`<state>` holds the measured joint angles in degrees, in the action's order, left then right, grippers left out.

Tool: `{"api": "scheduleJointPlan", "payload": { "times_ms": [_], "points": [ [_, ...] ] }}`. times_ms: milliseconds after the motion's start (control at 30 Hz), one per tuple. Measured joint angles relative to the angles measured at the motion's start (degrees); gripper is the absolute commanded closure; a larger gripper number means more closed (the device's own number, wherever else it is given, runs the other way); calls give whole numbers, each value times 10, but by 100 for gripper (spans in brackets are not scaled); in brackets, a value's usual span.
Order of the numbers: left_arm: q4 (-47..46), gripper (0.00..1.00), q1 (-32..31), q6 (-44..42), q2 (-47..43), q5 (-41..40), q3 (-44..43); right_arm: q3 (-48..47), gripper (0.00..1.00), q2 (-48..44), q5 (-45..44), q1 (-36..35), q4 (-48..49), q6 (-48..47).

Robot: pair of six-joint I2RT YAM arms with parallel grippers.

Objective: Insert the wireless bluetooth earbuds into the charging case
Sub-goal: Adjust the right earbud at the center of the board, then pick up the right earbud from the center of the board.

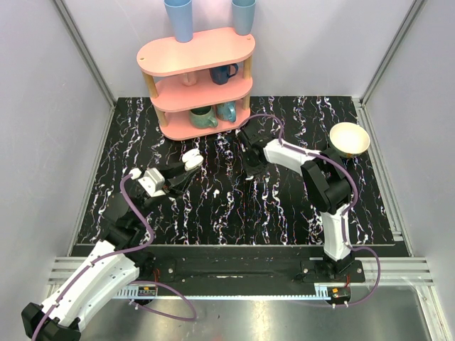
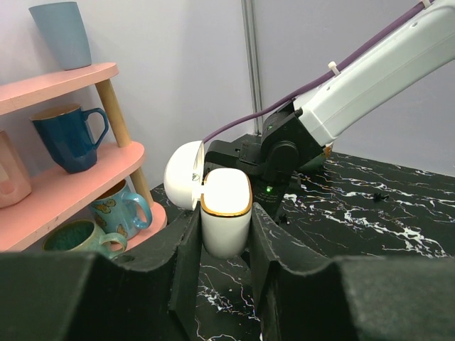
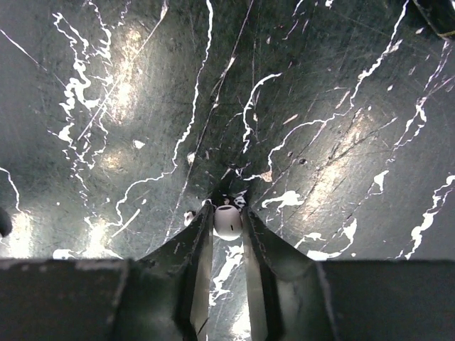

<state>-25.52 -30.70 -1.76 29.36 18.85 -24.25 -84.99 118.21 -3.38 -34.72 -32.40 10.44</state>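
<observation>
The white charging case (image 2: 226,213) has a gold rim and its lid (image 2: 183,174) is flipped open to the left. My left gripper (image 2: 224,231) is shut on the case's body and holds it upright above the table; from above the case (image 1: 192,160) shows left of centre at the left gripper (image 1: 183,172). One white earbud (image 3: 227,222) sits low over the black marbled table, pinched between the fingertips of my right gripper (image 3: 227,217). A second small white piece (image 3: 189,215) lies just outside the left finger; I cannot tell whether it is the other earbud. From above, the right gripper (image 1: 250,173) points down at the table's middle.
A pink three-tier shelf (image 1: 195,53) stands at the back, with mugs (image 1: 203,117) on its tiers and two blue cups (image 1: 178,18) on top. A cream bowl (image 1: 349,138) sits at the right. The right arm (image 2: 370,78) crosses behind the case in the left wrist view.
</observation>
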Motion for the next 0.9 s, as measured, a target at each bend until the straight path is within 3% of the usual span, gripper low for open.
{"api": "scheduleJointPlan", "payload": {
  "times_ms": [67,200,467,900],
  "points": [
    [0,100,0,-2,0,0,0,-5,59,2,-1,0,-6,-6],
    [0,100,0,-3,5,0,0,-14,50,10,-1,0,-15,-7],
    [0,100,0,-3,11,0,0,-18,50,11,-17,0,-23,27],
    [0,100,0,-3,11,0,0,-29,53,11,-76,-7,-105,361]
  ]
}}
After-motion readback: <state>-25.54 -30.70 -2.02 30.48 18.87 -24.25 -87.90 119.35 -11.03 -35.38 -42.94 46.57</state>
